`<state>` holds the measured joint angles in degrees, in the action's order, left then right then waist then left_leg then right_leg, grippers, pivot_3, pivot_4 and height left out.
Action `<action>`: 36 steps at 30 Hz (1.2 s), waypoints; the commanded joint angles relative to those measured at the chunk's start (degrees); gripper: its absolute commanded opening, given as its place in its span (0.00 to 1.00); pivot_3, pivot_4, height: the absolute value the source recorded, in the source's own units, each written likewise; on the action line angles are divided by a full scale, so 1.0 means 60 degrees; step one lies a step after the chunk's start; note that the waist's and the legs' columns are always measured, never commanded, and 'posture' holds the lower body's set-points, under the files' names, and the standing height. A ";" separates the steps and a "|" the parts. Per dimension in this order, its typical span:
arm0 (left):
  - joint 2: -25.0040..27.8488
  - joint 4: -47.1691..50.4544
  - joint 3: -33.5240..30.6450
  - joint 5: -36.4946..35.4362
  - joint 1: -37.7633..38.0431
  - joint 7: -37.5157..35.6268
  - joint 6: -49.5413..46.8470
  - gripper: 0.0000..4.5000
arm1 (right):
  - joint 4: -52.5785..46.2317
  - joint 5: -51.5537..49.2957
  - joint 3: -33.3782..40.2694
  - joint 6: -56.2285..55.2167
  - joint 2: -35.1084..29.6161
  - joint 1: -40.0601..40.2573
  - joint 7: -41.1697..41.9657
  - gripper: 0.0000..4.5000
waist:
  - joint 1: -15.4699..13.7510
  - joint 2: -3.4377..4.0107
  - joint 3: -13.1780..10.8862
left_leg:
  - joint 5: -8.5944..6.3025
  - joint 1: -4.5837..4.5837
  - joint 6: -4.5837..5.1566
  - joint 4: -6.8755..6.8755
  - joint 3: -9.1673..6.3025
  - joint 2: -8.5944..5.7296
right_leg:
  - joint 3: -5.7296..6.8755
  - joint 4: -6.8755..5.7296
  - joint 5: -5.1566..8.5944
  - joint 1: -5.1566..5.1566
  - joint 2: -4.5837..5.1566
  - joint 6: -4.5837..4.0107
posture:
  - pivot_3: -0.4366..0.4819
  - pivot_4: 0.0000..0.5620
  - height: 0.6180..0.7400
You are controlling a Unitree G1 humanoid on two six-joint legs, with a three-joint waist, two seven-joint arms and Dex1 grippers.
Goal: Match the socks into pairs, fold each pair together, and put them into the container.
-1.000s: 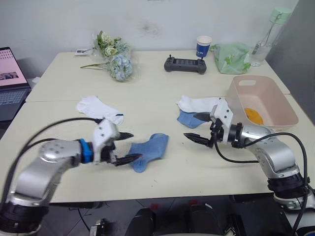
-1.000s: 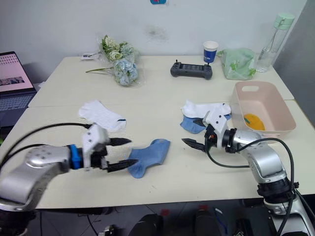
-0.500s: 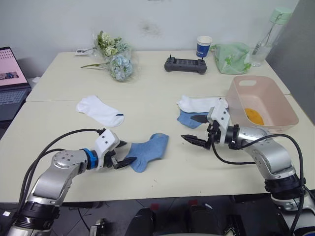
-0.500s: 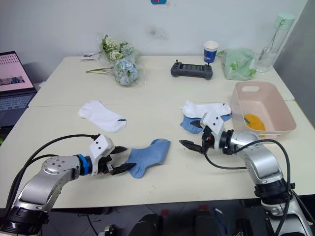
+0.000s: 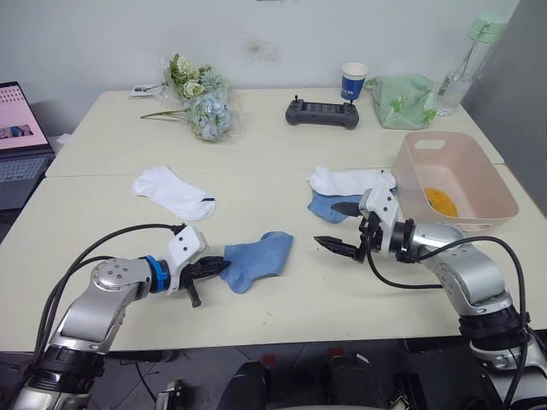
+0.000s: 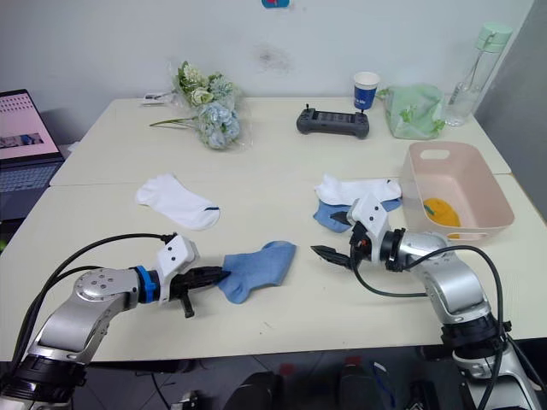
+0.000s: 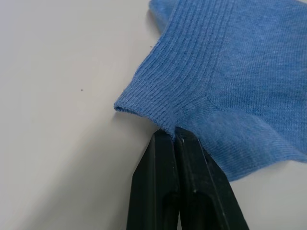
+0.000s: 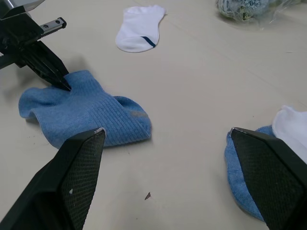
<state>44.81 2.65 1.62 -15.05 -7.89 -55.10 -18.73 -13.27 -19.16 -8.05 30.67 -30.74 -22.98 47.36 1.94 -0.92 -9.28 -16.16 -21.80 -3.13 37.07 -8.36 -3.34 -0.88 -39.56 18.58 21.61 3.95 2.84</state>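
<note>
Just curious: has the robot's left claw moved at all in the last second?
Yes. The left gripper, open and raised before, has dropped to the table and shut on the near blue sock.

Two blue socks (image 5: 259, 257) (image 5: 326, 206), two white socks (image 5: 173, 191) (image 5: 346, 180), one basket (image 5: 487, 179)

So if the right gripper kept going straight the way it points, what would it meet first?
Probably the blue sock that the left gripper pinches. The open right gripper points at it over bare table, though depth is unclear.

Light blue sock (image 5: 256, 259) flat mid-table, cuff pinched by left pincer (image 5: 224, 266).
</note>
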 commanded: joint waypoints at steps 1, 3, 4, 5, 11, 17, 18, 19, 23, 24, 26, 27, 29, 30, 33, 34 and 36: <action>0.0527 -0.0634 -0.0809 0.0372 -0.0356 0.0420 0.0171 0.00 | -0.0313 -0.0047 0.0065 -0.0158 0.0054 -0.0092 -0.0002 1.00 | 0.0007 -0.0001 0.0000 | 0.0000 0.0000 0.0000 0.0000 -0.0003 0.0002 | 0.0002 -0.0003 0.0000 0.0000 -0.0001 0.0000 | 0.48 0.27 1.00; 0.0752 -0.0550 -0.1092 0.0119 -0.0599 0.0237 0.0073 0.00 | -0.0231 -0.0009 0.0037 -0.0204 0.0047 -0.0098 0.0042 1.00 | 0.0029 -0.0001 0.0000 | 0.0000 -0.0001 0.0000 0.0000 -0.0005 0.0005 | 0.0003 -0.0013 0.0000 0.0007 -0.0005 0.0000 | 0.48 0.27 1.00; 0.0856 -0.0396 -0.1222 -0.0091 -0.0763 0.0107 -0.0081 0.00 | -0.0177 0.0007 0.0024 -0.0231 0.0054 -0.0108 0.0062 1.00 | 0.0026 -0.0001 0.0000 | 0.0000 -0.0003 0.0000 0.0000 -0.0004 0.0004 | 0.0002 -0.0015 0.0000 0.0013 -0.0005 0.0000 | 0.48 0.27 1.00; 0.0920 -0.0187 -0.1349 -0.0358 -0.0934 -0.0019 -0.0327 0.00 | -0.0126 0.0018 0.0013 -0.0255 0.0065 -0.0117 0.0078 1.00 | 0.0020 -0.0001 0.0000 | 0.0000 -0.0005 0.0000 -0.0001 -0.0005 0.0003 | 0.0002 -0.0015 0.0000 0.0014 -0.0004 0.0000 | 0.48 0.27 1.00; 0.0835 0.1774 -0.1556 -0.2675 -0.2836 -0.0471 -0.3022 0.00 | 0.0342 0.0117 -0.0068 -0.0561 0.0133 -0.0067 0.0200 1.00 | -0.0031 -0.0008 -0.0004 | 0.0000 -0.0023 -0.0001 0.0015 -0.0013 -0.0011 | 0.0014 0.0003 0.0000 0.0001 -0.0001 0.0001 | 0.48 0.27 1.00; -0.0310 0.2750 -0.1512 -0.5022 -0.4872 0.0355 -0.5373 0.00 | 0.1276 0.0858 -0.0133 -0.1496 -0.0373 -0.0094 0.0427 1.00 | 0.0021 -0.0012 -0.0006 | 0.0001 -0.0014 -0.0001 0.0024 -0.0004 -0.0010 | 0.0014 -0.0005 0.0001 -0.0006 -0.0018 0.0002 | 0.48 0.27 1.00; -0.0688 0.2675 -0.1752 -0.5564 -0.5199 0.0747 -0.5811 0.00 | 0.1414 0.0852 -0.0017 -0.1555 -0.0434 -0.0116 0.0445 1.00 | 0.0025 -0.0012 -0.0006 | 0.0001 -0.0019 -0.0001 0.0039 -0.0005 -0.0008 | 0.0013 -0.0008 0.0001 -0.0008 -0.0040 0.0003 | 0.48 0.27 1.00; -0.0986 0.2535 -0.2024 -0.6040 -0.5344 0.1118 -0.6188 0.00 | 0.1521 0.0828 0.0103 -0.1606 -0.0472 -0.0130 0.0453 1.00 | 0.0041 -0.0012 -0.0006 | 0.0000 -0.0019 -0.0001 0.0045 -0.0003 -0.0005 | 0.0009 -0.0010 0.0001 -0.0010 -0.0041 0.0002 | 0.48 0.27 1.00; -0.1053 0.2400 -0.2313 -0.6508 -0.4699 0.1443 -0.6748 0.00 | 0.1662 0.0763 0.0292 -0.1716 -0.0537 -0.0071 0.0462 1.00 | 0.0269 -0.0009 -0.0005 | 0.0000 -0.0004 0.0000 0.0039 0.0009 0.0010 | -0.0004 -0.0016 0.0001 -0.0010 -0.0040 0.0002 | 0.48 0.27 1.00; -0.0795 0.2316 -0.2054 -0.6013 -0.4146 0.1329 -0.6501 0.00 | 0.1640 0.0738 0.0323 -0.1712 -0.0530 -0.0017 0.0466 1.00 | 0.0309 -0.0008 -0.0004 | 0.0000 0.0006 -0.0001 0.0025 0.0017 0.0015 | -0.0011 -0.0018 0.0001 -0.0008 -0.0041 0.0002 | 0.48 0.27 1.00; -0.0219 0.2226 -0.1412 -0.4932 -0.3037 0.0867 -0.5685 0.00 | 0.1603 0.0717 0.0347 -0.1718 -0.0517 0.0063 0.0457 1.00 | 0.0385 -0.0006 -0.0003 | 0.0000 0.0023 -0.0001 0.0012 0.0026 0.0029 | -0.0021 -0.0021 0.0001 -0.0008 -0.0041 0.0001 | 0.48 0.27 1.00; 0.0083 0.2151 -0.1065 -0.4344 -0.2482 0.0622 -0.5139 0.00 | 0.1572 0.0711 0.0342 -0.1709 -0.0501 0.0097 0.0442 1.00 | 0.0396 -0.0005 -0.0003 | 0.0001 0.0030 -0.0001 -0.0001 0.0026 0.0030 | -0.0021 -0.0022 0.0001 -0.0009 -0.0044 0.0000 | 0.48 0.27 1.00; 0.0530 0.1921 -0.0492 -0.3232 -0.1594 0.0203 -0.3850 0.00 | 0.1509 0.0711 0.0320 -0.1683 -0.0473 0.0146 0.0432 1.00 | 0.0368 -0.0004 -0.0004 | 0.0001 0.0028 -0.0002 -0.0005 0.0023 0.0031 | -0.0022 -0.0021 0.0003 -0.0003 -0.0048 -0.0004 | 0.48 0.27 1.00; 0.0674 0.1777 -0.0307 -0.2798 -0.1255 0.0013 -0.3278 0.00 | 0.1480 0.0708 0.0304 -0.1665 -0.0469 0.0162 0.0448 1.00 | 0.0320 -0.0003 -0.0005 | 0.0001 0.0020 -0.0003 -0.0004 0.0018 0.0027 | -0.0018 -0.0017 0.0003 -0.0001 -0.0048 -0.0005 | 0.48 0.27 1.00; 0.0938 0.1441 -0.0111 -0.2014 -0.0521 -0.0367 -0.2166 0.00 | 0.1292 0.0628 0.0276 -0.1567 -0.0534 0.0230 0.0594 1.00 | 0.0164 -0.0003 -0.0005 | 0.0001 0.0006 -0.0003 0.0000 0.0019 0.0014 | -0.0021 -0.0006 0.0003 0.0004 -0.0042 -0.0006 | 0.48 0.27 1.00; 0.0922 0.1415 -0.0195 -0.1993 -0.0402 -0.0400 -0.2075 0.00 | 0.1114 0.0494 0.0261 -0.1392 -0.0582 0.0277 0.0720 1.00 | 0.0121 -0.0003 -0.0005 | 0.0001 0.0006 -0.0003 0.0001 0.0020 0.0010 | -0.0022 -0.0003 0.0002 0.0003 -0.0038 -0.0005 | 0.48 0.27 1.00; 0.0854 0.1460 -0.0348 -0.2013 -0.0285 -0.0424 -0.1979 0.00 | 0.0512 0.0009 0.0209 -0.0789 -0.0733 0.0497 0.1119 1.00 | -0.0012 -0.0003 -0.0005 | 0.0001 -0.0001 -0.0002 0.0001 0.0015 0.0005 | -0.0017 0.0005 0.0002 0.0002 -0.0007 -0.0005 | 0.48 0.27 1.00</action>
<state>49.76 10.34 1.51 -27.32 -9.45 -57.05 -32.25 -5.62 -16.20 -7.42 23.86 -34.20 -20.61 52.00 1.87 -0.94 -9.31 -16.16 -21.84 -3.14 37.08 -8.30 -3.33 -0.95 -39.50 18.59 21.62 3.94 2.81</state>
